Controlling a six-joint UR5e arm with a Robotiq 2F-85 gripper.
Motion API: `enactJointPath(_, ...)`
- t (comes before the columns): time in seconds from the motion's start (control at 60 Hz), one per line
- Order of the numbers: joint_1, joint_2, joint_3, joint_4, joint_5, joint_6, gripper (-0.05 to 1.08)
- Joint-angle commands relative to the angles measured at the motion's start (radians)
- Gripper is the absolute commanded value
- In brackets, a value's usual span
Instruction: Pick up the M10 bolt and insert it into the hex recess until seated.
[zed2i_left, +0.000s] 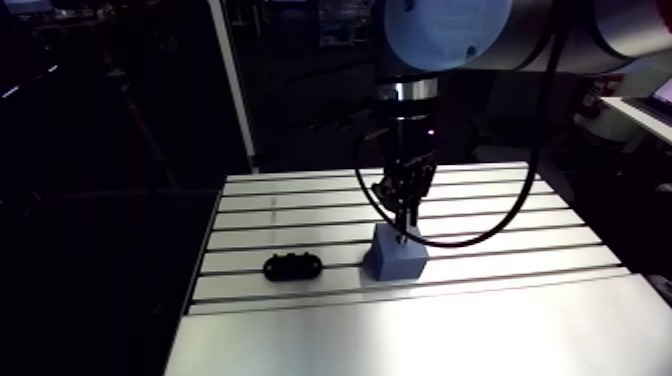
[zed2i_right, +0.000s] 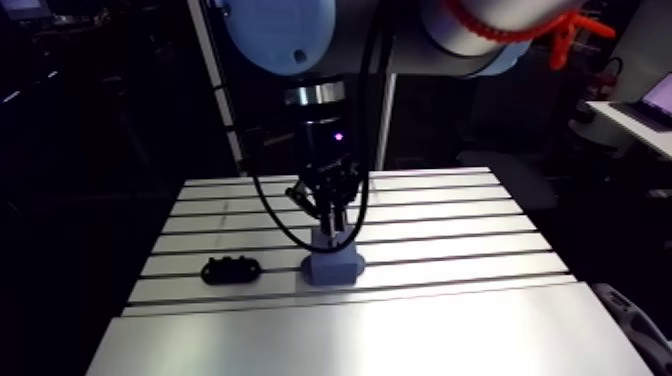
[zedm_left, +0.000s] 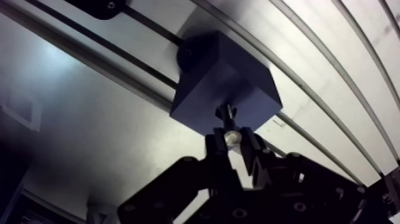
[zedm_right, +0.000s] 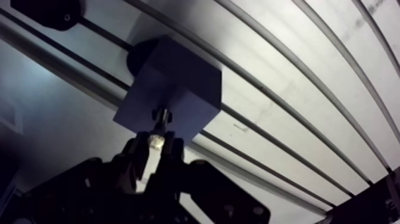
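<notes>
Arm view: the slotted table (zed2i_left: 520, 300) carries a blue block (zed2i_left: 397, 258) and, apart on its left, a black part (zed2i_left: 292, 266). The gripper (zed2i_left: 404, 212) hangs directly above the block.

Wrist view: the fingers clamp the bolt (zedm_left: 228, 124) at its shiny end, long axis upright, tip pointing down at the block's top face. The hex recess is hidden; contact cannot be made out

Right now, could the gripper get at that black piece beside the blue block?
Probably not yet: the gripper is shut on the bolt over the block. The black piece itself lies uncovered on the table.
</notes>
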Motion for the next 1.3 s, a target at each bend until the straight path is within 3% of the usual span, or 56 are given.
enactJointPath(0.017, 0.000, -0.001, 0.005, 0.000, 0.000, 0.000, 1.07)
enactJointPath(0.65, 0.002, -0.004, 0.012, 0.000, 0.000, -0.002, 1.07)
enactJointPath(0.833, 0.002, -0.007, 0.015, -0.008, 0.001, -0.009, 0.98)
enactJointPath(0.85, 0.003, -0.007, 0.016, -0.012, 0.002, -0.009, 0.89)
enactJointPath(0.867, 0.003, -0.007, 0.016, -0.012, 0.002, -0.009, 0.89)
enactJointPath(0.883, 0.003, -0.007, 0.018, -0.013, 0.002, -0.012, 0.68)
enactJointPath(0.9, 0.003, -0.007, 0.018, -0.013, 0.002, -0.012, 0.68)
enactJointPath(0.917, 0.003, -0.009, 0.019, -0.014, 0.002, -0.012, 0.32)
enactJointPath(0.933, 0.003, -0.009, 0.019, -0.014, 0.002, -0.012, 0.32)
enactJointPath(0.95, 0.003, -0.008, 0.020, -0.016, 0.002, -0.014, 0.02)
enactJointPath(1.3, 0.003, -0.012, 0.022, -0.041, 0.003, -0.018, 0.00)
